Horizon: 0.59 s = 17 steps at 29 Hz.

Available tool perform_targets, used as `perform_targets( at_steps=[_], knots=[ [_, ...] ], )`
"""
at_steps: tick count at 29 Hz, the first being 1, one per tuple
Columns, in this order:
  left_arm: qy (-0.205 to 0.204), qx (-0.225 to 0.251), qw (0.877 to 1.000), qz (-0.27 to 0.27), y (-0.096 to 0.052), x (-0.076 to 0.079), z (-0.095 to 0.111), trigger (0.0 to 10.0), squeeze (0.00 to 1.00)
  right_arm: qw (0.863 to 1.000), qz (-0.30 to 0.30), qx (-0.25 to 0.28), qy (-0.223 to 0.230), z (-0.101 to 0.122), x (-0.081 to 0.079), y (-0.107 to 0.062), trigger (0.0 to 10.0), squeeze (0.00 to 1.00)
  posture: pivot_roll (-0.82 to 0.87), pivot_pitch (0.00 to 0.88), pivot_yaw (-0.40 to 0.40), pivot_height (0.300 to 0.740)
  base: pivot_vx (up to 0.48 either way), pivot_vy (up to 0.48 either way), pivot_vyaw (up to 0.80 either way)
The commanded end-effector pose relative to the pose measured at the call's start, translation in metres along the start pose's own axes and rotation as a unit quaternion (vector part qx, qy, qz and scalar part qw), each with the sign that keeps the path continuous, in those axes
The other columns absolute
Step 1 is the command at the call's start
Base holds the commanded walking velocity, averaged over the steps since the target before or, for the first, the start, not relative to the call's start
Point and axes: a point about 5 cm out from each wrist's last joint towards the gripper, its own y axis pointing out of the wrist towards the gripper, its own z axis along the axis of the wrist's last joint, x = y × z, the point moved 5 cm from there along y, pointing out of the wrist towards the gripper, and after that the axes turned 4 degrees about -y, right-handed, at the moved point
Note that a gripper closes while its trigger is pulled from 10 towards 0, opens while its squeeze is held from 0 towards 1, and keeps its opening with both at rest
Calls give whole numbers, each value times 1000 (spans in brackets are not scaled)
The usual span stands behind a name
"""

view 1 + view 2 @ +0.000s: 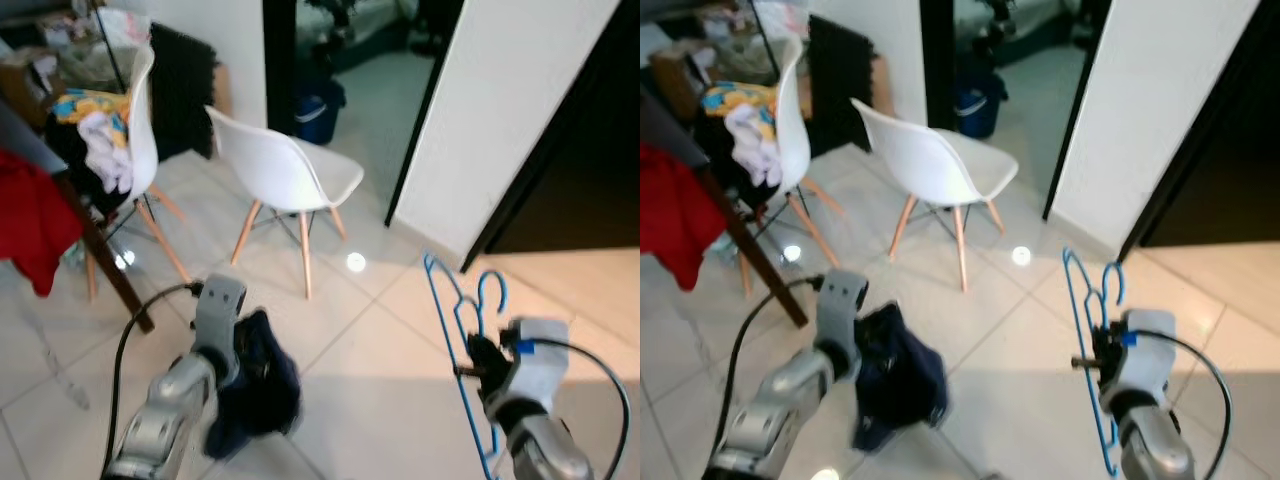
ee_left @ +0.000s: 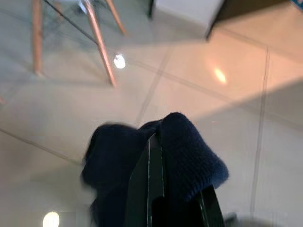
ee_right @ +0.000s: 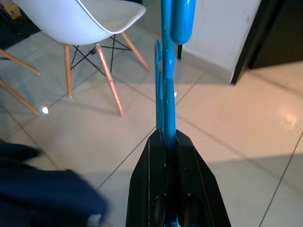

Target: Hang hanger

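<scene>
Head views: right gripper (image 1: 478,362) clamped on blue hanger (image 1: 452,320), held upright over tiled floor (image 1: 380,400); left gripper (image 1: 872,345) closed on dark navy garment (image 1: 902,385); white chair (image 1: 285,170) beyond.
Left wrist view: fingers (image 2: 149,189) pinching garment.
Right wrist view: fingers (image 3: 156,189) gripping hanger.

Hanger (image 1: 455,330): blue, thin-framed, one piece, no visible damage. It stands roughly upright, at an angle to the head camera, hook (image 1: 492,290) uppermost and curling over at the top. It is not resting on any surface; it is clamped between the closed fingers of the right gripper (image 3: 166,142) above the tiled floor (image 1: 380,350). Its lower end runs down past the gripper.
</scene>
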Motion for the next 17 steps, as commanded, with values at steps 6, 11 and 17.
perform_targets(
  at_steps=[6,11,17],
  knots=[
    [-39,58,998,2,8,-4,22,10000,0,1000,10,16,20,11,3,1,10000,0,-105,154,7,740,0,0,-772],
    [-40,70,997,7,12,-4,28,10000,0,999,0,20,36,10,12,5,10000,0,-107,154,22,740,0,0,-769],
    [-40,67,997,11,12,-6,30,10000,0,998,8,20,54,12,11,6,10000,0,-95,164,17,740,0,0,-769]
  ],
)
